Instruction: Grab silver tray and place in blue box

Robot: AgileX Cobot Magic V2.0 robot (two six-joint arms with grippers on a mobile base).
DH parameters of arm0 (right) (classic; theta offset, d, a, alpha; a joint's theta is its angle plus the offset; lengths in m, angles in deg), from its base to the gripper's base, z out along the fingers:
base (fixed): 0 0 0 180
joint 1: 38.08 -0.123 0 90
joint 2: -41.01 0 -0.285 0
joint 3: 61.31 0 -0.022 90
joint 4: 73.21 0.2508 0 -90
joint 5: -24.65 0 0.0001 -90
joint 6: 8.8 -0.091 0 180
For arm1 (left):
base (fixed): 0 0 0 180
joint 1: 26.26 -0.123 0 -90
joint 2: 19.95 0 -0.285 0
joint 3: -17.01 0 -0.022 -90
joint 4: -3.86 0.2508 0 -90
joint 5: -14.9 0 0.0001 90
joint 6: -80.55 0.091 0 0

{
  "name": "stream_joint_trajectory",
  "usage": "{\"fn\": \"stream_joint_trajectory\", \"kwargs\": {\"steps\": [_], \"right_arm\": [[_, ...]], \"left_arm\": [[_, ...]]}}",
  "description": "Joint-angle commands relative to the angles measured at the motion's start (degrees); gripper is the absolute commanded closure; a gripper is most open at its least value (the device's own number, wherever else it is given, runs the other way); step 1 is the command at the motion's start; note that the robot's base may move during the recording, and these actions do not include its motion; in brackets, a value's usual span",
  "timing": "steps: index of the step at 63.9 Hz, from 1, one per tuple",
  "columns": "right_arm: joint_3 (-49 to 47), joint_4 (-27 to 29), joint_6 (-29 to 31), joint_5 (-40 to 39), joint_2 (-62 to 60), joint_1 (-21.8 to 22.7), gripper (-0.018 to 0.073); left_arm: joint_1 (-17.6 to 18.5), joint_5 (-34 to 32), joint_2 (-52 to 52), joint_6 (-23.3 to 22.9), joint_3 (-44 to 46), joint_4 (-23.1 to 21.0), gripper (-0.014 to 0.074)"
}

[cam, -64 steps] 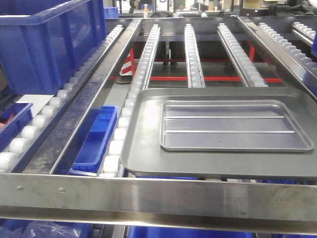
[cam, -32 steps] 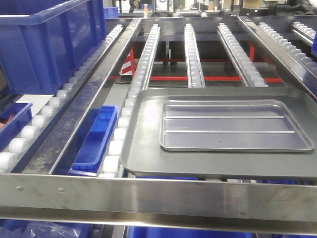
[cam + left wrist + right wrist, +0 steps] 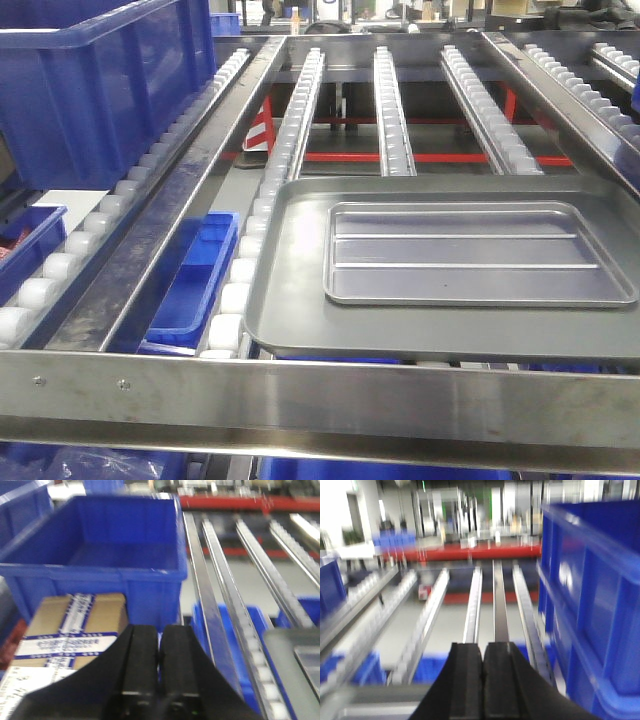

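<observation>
Because its jaws meet with no gap, left end effector (image 3: pixel 159 630): clenched on nothing, with a cardboard carton (image 3: pixel 75 622) at its 9 o'clock.
Right end effector (image 3: pixel 482 650): likewise clenched and bare, aimed along the roller tracks (image 3: pixel 495 600); another blue crate (image 3: pixel 600 580) at its 3 o'clock.
Silver tray (image 3: pixel 470 255): lying flat inside the dark-grey tray (image 3: pixel 290 300), which rests on the rollers; untouched.
Long axis: 9 to 3 o'clock in the front view, its two ridges running the same way.
Bearing: the grey tray's corner shows at 4 o'clock of the left end effector; the blurred right wrist view shows part of both trays at its lower left.
Nearer arm: probably the left, though the front view shows neither arm.
Blue box (image 3: pixel 100 590): at 12 o'clock of the left end effector and 10 o'clock of the tray, with nothing visible inside.
</observation>
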Motion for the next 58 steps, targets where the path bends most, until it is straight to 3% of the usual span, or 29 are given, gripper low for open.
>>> {"fn": "stream_joint_trajectory", "kwargs": {"steps": [1,7,12,26,32,41,47,58], "right_arm": [[-4.2,0.0,0.2,-0.4,6.0,-0.9,0.0342],[-5.4,0.0,0.2,1.9,12.4,-2.9,0.0199],[-6.7,0.0,0.2,4.6,17.4,-4.8,0.0132],[-13.3,0.0,0.3,12.0,30.8,-8.6,0.0118],[-15.6,0.0,0.2,12.8,36.4,-8.7,0.0124],[-20.0,0.0,0.2,15.7,43.5,-8.9,0.0124],[-23.3,0.0,0.2,17.5,48.3,-9.5,0.0124],[-28.8,0.0,0.2,22.1,57.3,-11.2,0.0124]], "left_arm": [[2.2,-2.8,-7.1,0.0,4.8,-0.9,0.043],[5.4,-2.9,-16.5,0.0,7.3,-2.0,0.0304],[9.3,-3.1,-23.8,0.0,10.0,-3.5,0.0281],[26.2,-3.3,-45.0,0.0,22.1,-4.6,0.0281],[31.0,-4.1,-53.9,-0.1,27.6,-6.3,0.0281],[31.1,2.5,-65.4,-0.1,37.8,-13.5,0.0281],[29.7,10.0,-72.5,-3.5,45.0,-13.5,0.0281],[29.2,17.1,-83.2,-8.7,57.0,-11.7,0.0282]]}}
